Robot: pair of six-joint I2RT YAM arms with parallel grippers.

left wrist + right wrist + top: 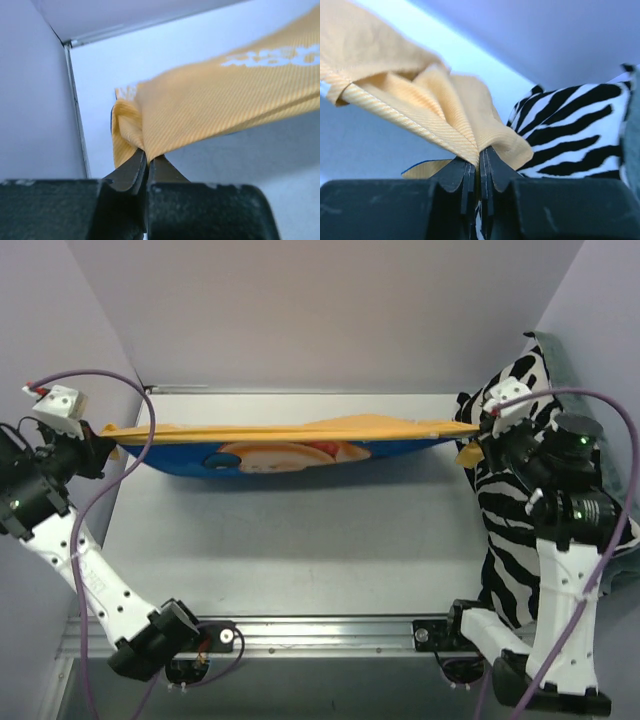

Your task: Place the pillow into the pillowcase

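The mustard-orange pillowcase hangs stretched taut in the air between my two grippers, across the back of the table. Its lower side shows blue with a round orange-and-white picture. My left gripper is shut on its left end; the left wrist view shows the fingers pinching the orange cloth. My right gripper is shut on its right end; the right wrist view shows the fingers pinching bunched orange cloth. The cream-white pillow does not show on its own in any view.
A zebra-striped blanket is heaped at the right side under and behind my right arm, and shows in the right wrist view. Grey walls close in the left, back and right. A metal rail runs along the near edge.
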